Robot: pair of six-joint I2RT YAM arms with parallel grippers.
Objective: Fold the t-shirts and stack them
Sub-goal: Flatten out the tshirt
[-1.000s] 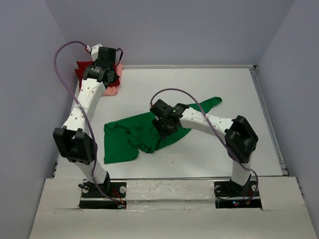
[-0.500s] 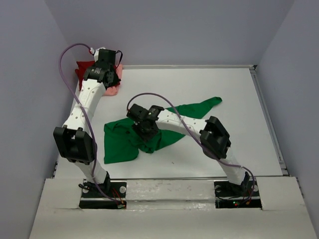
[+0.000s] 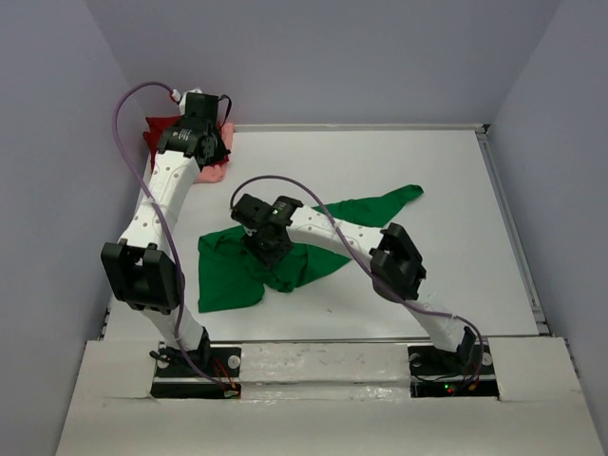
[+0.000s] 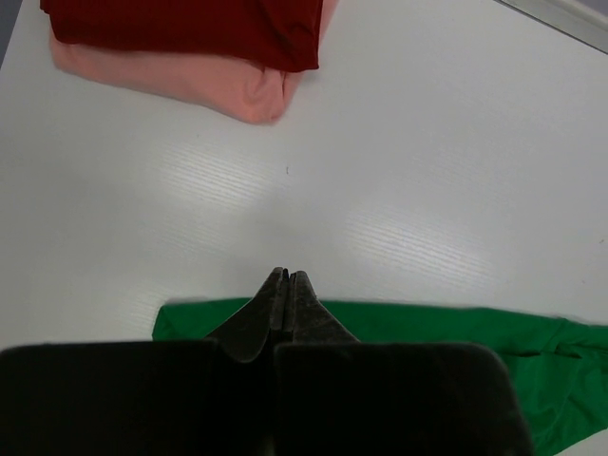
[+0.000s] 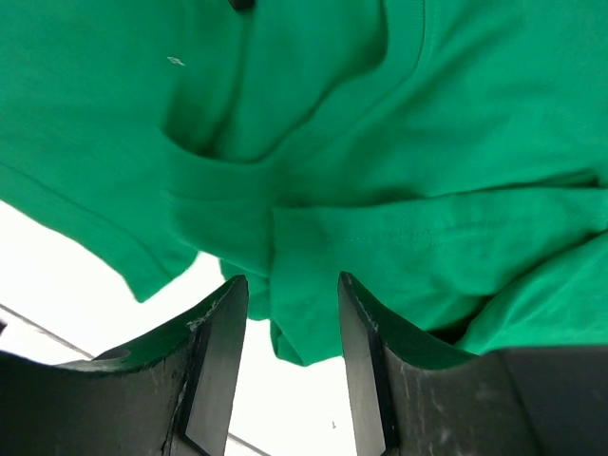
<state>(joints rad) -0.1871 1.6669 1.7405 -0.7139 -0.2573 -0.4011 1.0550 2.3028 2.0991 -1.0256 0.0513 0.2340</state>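
One green t-shirt [image 3: 228, 274] lies crumpled, long axis running near-left to far-right.

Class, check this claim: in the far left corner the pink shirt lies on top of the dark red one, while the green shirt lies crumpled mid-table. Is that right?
No. The dark red shirt lies on top of the pink shirt, as the left wrist view shows. The green shirt is crumpled mid-table.
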